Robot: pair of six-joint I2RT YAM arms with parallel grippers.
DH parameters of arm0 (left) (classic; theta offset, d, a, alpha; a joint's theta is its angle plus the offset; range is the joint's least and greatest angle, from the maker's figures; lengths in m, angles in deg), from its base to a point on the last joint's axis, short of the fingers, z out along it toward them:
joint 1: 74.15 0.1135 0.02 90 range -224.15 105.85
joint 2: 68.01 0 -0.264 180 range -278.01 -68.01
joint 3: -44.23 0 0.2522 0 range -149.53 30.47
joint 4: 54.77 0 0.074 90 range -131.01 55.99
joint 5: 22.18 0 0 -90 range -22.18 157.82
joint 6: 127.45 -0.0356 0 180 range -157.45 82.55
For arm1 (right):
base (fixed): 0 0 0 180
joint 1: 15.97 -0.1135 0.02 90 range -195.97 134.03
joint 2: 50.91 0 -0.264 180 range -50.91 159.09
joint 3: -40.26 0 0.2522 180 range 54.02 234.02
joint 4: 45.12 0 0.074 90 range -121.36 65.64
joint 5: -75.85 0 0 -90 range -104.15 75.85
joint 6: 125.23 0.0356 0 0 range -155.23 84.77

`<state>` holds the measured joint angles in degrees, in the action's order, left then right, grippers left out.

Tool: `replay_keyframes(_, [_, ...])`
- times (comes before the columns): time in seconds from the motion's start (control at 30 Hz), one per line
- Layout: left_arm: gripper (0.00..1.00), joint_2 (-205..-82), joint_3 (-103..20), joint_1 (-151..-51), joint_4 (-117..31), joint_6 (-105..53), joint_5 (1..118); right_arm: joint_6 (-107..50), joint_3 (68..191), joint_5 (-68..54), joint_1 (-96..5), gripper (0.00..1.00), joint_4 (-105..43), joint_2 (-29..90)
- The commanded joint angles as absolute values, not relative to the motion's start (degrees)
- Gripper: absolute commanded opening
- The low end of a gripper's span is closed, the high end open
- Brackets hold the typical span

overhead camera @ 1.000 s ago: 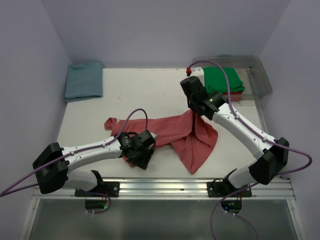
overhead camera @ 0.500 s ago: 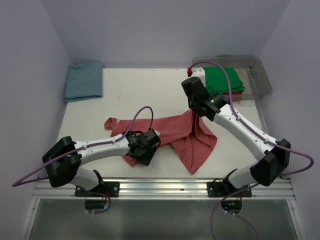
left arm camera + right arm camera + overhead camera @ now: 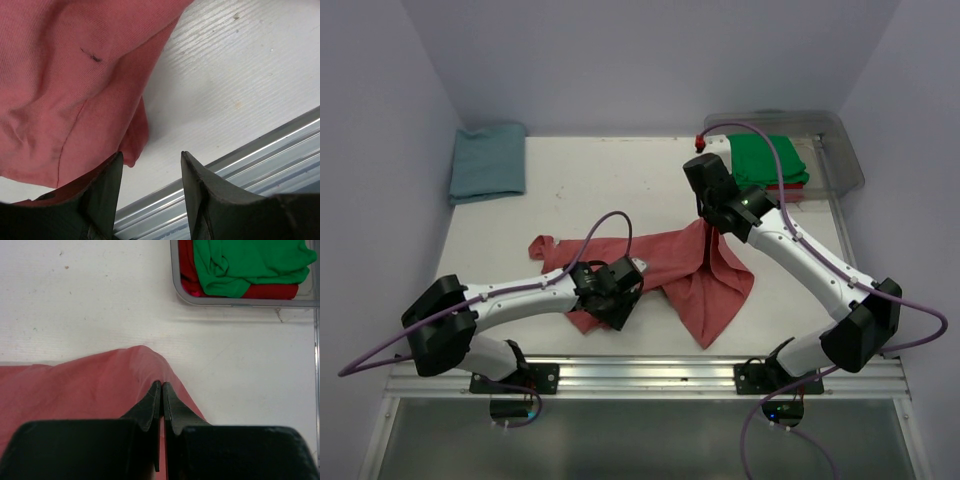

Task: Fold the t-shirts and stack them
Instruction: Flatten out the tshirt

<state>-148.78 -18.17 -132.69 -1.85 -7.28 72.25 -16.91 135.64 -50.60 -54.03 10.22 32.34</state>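
The salmon-red t-shirt (image 3: 685,275) lies rumpled on the white table, mid-front. My right gripper (image 3: 709,227) is shut on a raised fold at its upper right edge; in the right wrist view the jaws (image 3: 162,386) pinch the cloth (image 3: 75,385). My left gripper (image 3: 623,303) is open at the shirt's near left edge. In the left wrist view the gripper (image 3: 150,162) has bare table between its fingers and a corner of the shirt (image 3: 65,75) beside the left finger (image 3: 102,200). The teal-blue shirt (image 3: 488,160) lies folded at the far left. The green shirt (image 3: 767,160) lies on the red one (image 3: 792,192).
The green (image 3: 250,260) and red (image 3: 187,265) shirts sit in a clear plastic bin (image 3: 845,150) at the far right; its rim (image 3: 225,302) shows in the right wrist view. An aluminium rail (image 3: 250,165) runs along the table's near edge, close to my left gripper.
My left arm has moved a little to the right along the shirt's near edge. My right gripper has stayed in place, still holding the fold.
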Motion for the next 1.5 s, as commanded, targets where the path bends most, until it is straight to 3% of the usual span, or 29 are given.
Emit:
replay_keyframes(0.0, [0.53, -149.48, -18.31, -132.95, -2.42, -8.45, 72.30, -16.78, 136.46, -51.42, -53.58, 0.00, 9.42, 30.83])
replay_keyframes(0.3, [0.52, -153.17, -16.20, -132.86, -4.18, -7.75, 73.89, -16.51, 134.88, -51.94, -53.41, 0.00, 9.07, 30.22])
replay_keyframes(0.47, [0.44, -154.58, -15.85, -132.77, -4.09, -7.22, 76.52, -16.07, 134.35, -51.77, -53.23, 0.00, 8.89, 30.22])
replay_keyframes(0.57, [0.20, -154.49, -16.63, -132.77, -3.83, -6.61, 77.84, -15.98, 134.09, -51.94, -53.23, 0.00, 8.89, 29.87])
replay_keyframes(0.6, [0.00, -153.62, -16.99, -132.77, -3.48, -6.34, 78.37, -15.98, 133.91, -51.95, -53.14, 0.00, 8.80, 29.78])
replay_keyframes(0.9, [0.00, -142.91, -32.17, -132.77, 9.51, -2.48, 91.98, -15.81, 133.38, -53.70, -53.06, 0.00, 8.98, 27.50])
replay_keyframes(1.2, [0.00, -132.53, -59.25, -131.98, 22.63, -2.03, 125.09, -16.86, 136.81, -58.53, -52.26, 0.00, 9.24, 22.58])
replay_keyframes(1.3, [0.00, -129.72, -63.65, -131.63, 19.04, -6.59, 131.61, -19.40, 138.66, -58.19, -52.27, 0.00, 6.28, 20.47])
replay_keyframes(1.47, [0.00, -119.35, -56.48, -131.63, -14.41, -33.02, 132.95, -26.52, 137.25, -52.21, -52.27, 0.00, -3.84, 11.60])
